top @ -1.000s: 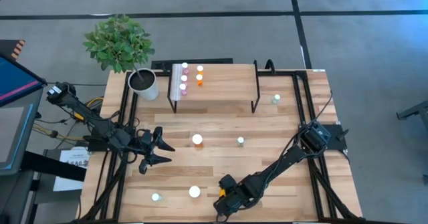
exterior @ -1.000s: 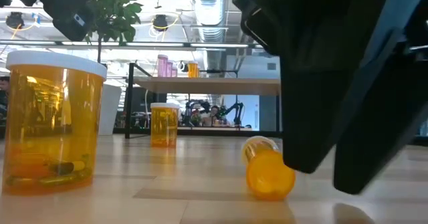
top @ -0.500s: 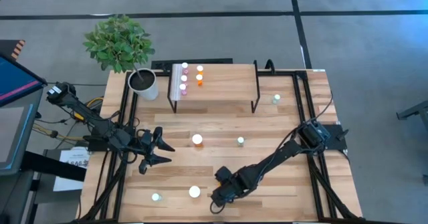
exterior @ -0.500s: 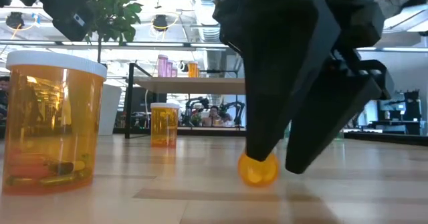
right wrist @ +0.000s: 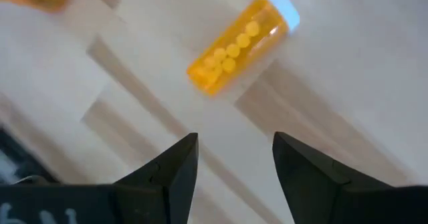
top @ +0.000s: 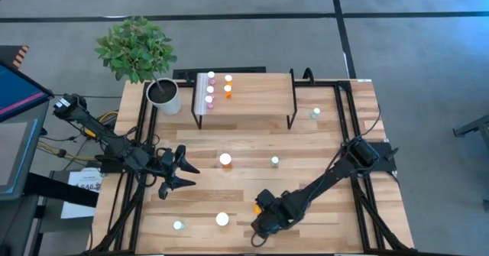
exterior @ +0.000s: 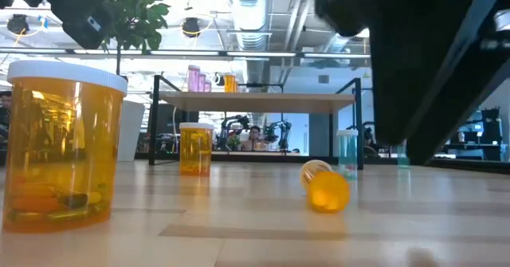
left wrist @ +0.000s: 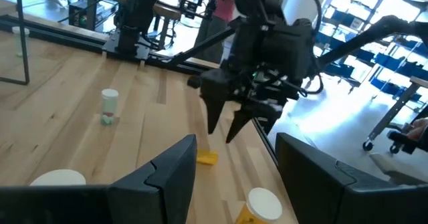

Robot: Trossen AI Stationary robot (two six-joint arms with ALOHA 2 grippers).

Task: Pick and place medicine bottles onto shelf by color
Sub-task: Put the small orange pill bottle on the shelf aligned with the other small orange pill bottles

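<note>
Light wooden plank worktop [top: 321,141] seen from above, with a small raised shelf of light wood on thin black metal legs [top: 260,95] at its far edge. On the shelf, clustered at the end nearest a white plant pot holding a leafy green plant [top: 164,95]: several tiny pink bottles with pale caps [top: 210,90] and two tiny orange bottles [top: 228,90].

In front of the shelf, out on the worktop: a larger orange bottle with a wide white cap [top: 225,160] standing near the middle, a tiny teal-green bottle [top: 275,161] just to its right, another teal-green bottle [top: 315,113] near the shelf's right leg. Well in front of the shelf, near the front edge: a second wide-capped orange bottle [top: 221,219] and a teal-green bottle [top: 177,226].

Right pincer [top: 257,237] low at the front edge, well in front of the shelf, fingers parted and holding nothing. Just beside it, a small orange pill bottle lying on its side [top: 257,207], apart from the fingers; visible past them in the right wrist view [right wrist: 237,47] with round yellow pills inside.

Left pincer [top: 186,173] hovering in front of the shelf's left end, fingers spread, nothing between them.
</note>
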